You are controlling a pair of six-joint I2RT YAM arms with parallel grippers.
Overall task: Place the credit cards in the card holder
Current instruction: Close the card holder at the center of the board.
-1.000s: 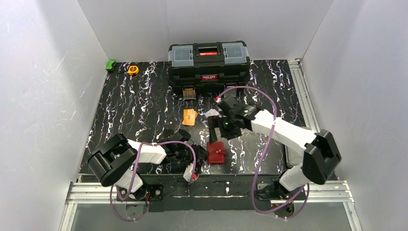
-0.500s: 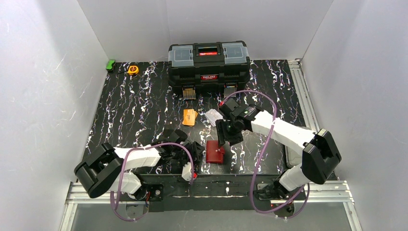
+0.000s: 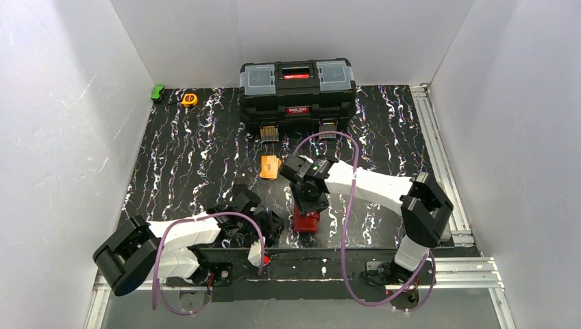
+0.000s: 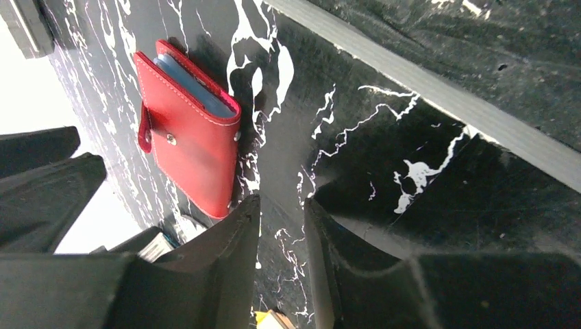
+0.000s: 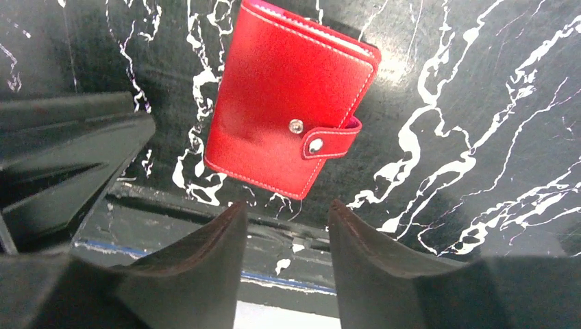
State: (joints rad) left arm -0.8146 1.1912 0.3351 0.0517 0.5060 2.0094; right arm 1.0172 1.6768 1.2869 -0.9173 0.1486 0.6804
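The card holder [image 3: 306,221] lies shut on the desk [image 3: 199,157], toward 6 o'clock of its surface and close to the near edge. Its snap tab [image 5: 329,142] is not fastened over the stud. The right tool [image 5: 286,209] hangs directly over the holder, jaws apart and nothing between them. The left tool [image 4: 281,205] sits just beside the holder at its 9 o'clock, jaws parted by a narrow gap and likewise empty. A pile of orange credit cards [image 3: 271,166] rests at about 11 o'clock from the holder, well short of the toolbox [image 3: 297,86]. No other pile can be made out here.

The step in hand is judged to be opening the holder, since no card can be seated while the holder is shut.

- The holder should be pinned flat by 1 tool, pressed on the cover away from the tab.
- The tab should be taken at its free end by the other tool and peeled off the cover, not dragged sideways.
- A slide toward the near edge is the likely fault, so downward pressure should be kept light and steady.
- The jaws should be lowered squarely, so that only the tab is pinched and not the whole cover.
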